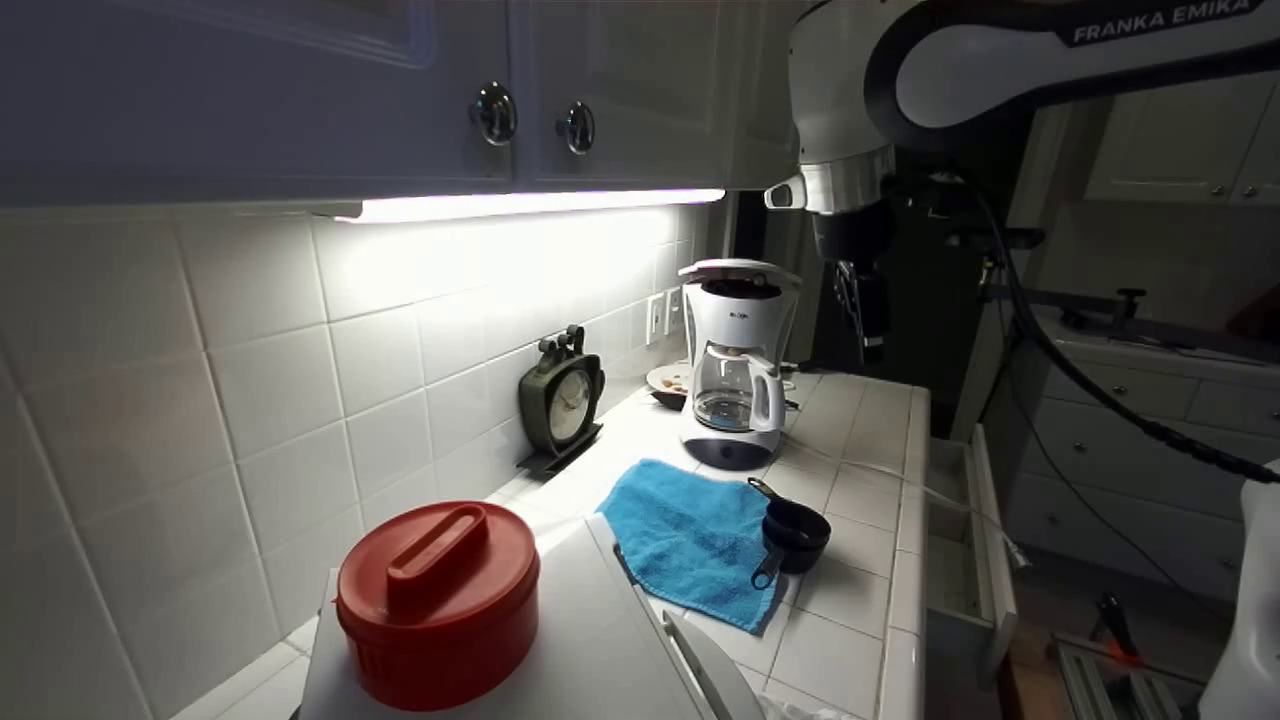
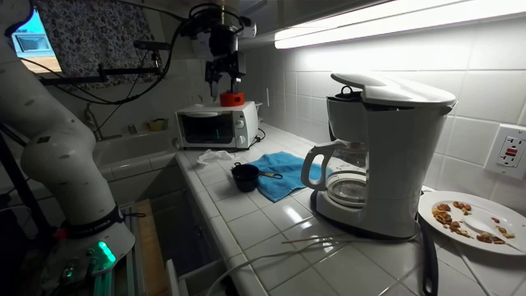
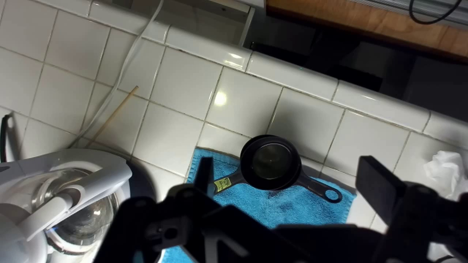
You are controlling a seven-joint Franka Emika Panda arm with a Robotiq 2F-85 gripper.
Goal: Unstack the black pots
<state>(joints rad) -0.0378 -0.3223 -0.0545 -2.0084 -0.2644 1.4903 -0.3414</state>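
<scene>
Two small black pots, the upper pot (image 3: pixel 270 160) nested in the lower pot (image 3: pixel 245 146), stand on the counter at the edge of a blue towel. The stack also shows in both exterior views (image 1: pixel 797 540) (image 2: pixel 245 179). Their handles point different ways; one handle (image 3: pixel 234 179) has a yellow-green label, the other handle (image 3: pixel 321 190) ends in a ring. Most of the lower pot is hidden. My gripper (image 3: pixel 287 166) is open and empty, with its fingers wide apart. In both exterior views it hangs (image 1: pixel 862 335) (image 2: pixel 224 88) well above the counter, not touching the pots.
The blue towel (image 1: pixel 690 530) lies beside the pots. A white coffee maker (image 2: pixel 390 164) with a glass carafe (image 2: pixel 347 181) stands nearby. A red lidded container (image 1: pixel 440 600) sits on a toaster oven (image 2: pixel 209 127). A cord (image 3: pixel 122 73) crosses the counter. A drawer (image 1: pixel 975 560) is open below.
</scene>
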